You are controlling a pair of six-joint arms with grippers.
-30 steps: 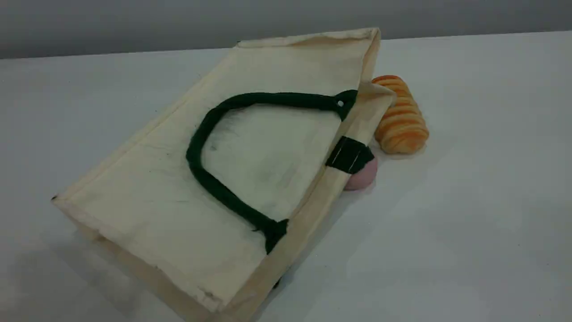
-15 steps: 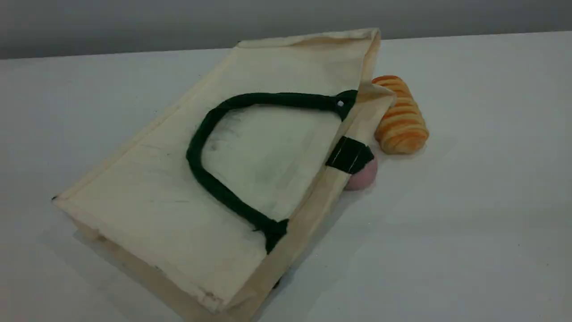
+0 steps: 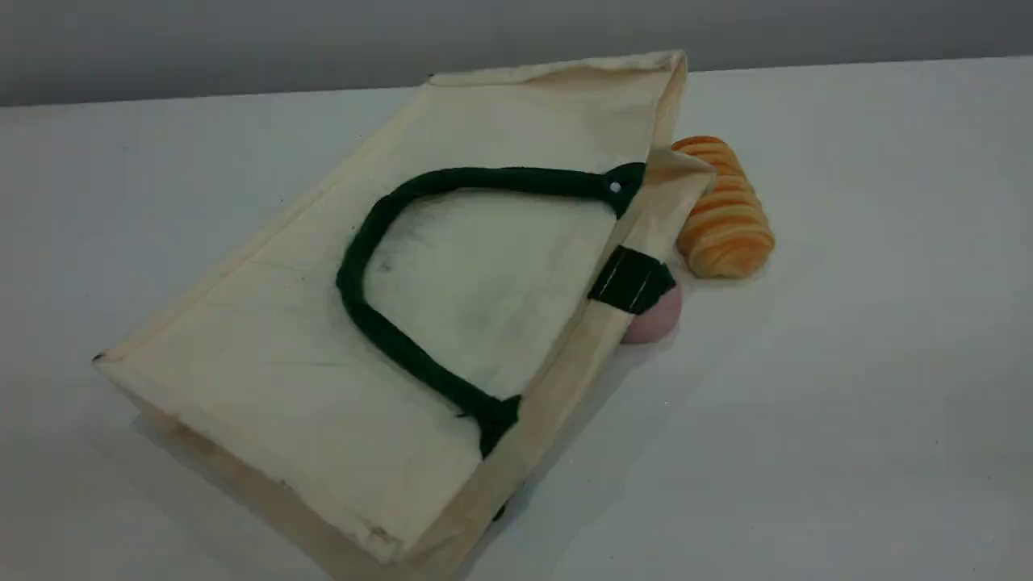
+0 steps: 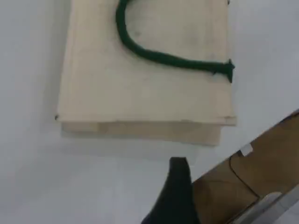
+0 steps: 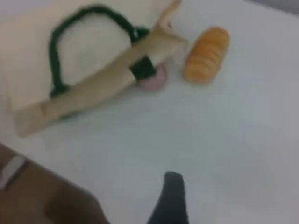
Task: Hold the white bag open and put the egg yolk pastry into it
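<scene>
The white bag (image 3: 282, 339) lies flat on the table with its mouth toward the right, and a dark green rope handle (image 3: 379, 218) rests on its upper face. The egg yolk pastry is out of view. The left wrist view looks down on the bag (image 4: 140, 93), with one dark fingertip (image 4: 179, 175) of my left gripper hanging above the bare table just short of the bag's bottom edge. One dark fingertip (image 5: 173, 189) of my right gripper shows in the right wrist view, well short of the bag's mouth (image 5: 112, 77). Neither fingertip has anything at it.
A ridged orange bread roll (image 3: 725, 211) lies right of the bag's mouth. A pink ball (image 3: 658, 319) sits half under the bag's green tab (image 3: 631, 279). A brown surface (image 4: 243, 186) beyond the table's edge fills a corner of each wrist view.
The bag, the bread roll and the pink ball have not moved. A faint shadow on the table at the lower left has faded.
</scene>
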